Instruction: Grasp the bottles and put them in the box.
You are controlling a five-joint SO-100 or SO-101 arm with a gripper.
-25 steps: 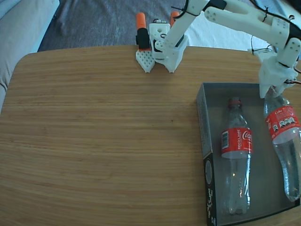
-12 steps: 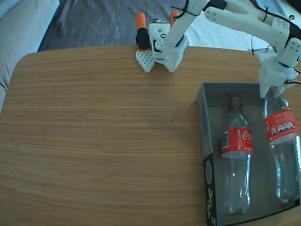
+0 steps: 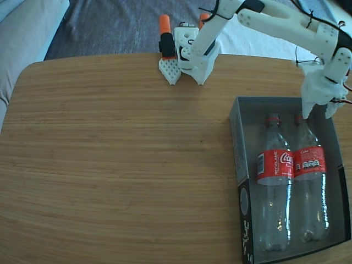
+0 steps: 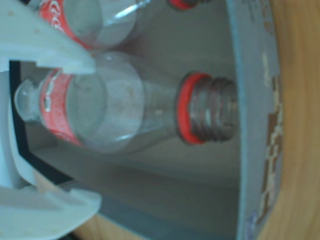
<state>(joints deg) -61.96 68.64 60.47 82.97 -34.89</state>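
Observation:
Two clear Coca-Cola bottles with red labels lie side by side in the dark grey box (image 3: 236,148) at the table's right. The left bottle (image 3: 275,181) and the right bottle (image 3: 311,181) both point their necks to the far end. My white gripper (image 3: 317,113) hangs just over the right bottle's neck, open, holding nothing. In the wrist view the gripper (image 4: 95,132) straddles that bottle (image 4: 130,110) with a wide gap only below it; its neck shows a red ring and bare thread. The other bottle (image 4: 100,20) lies above it, and the box wall (image 4: 250,100) runs along the right.
The arm's base (image 3: 190,52) with an orange-topped part (image 3: 165,30) is clamped at the far edge of the wooden table (image 3: 110,154). Dark and light fabric lies behind the table. The box reaches the picture's right and bottom edges.
The right bottle, held by its neck and slanting over the box's right side, has swung left and dropped flat beside the other. The gripper has let it go.

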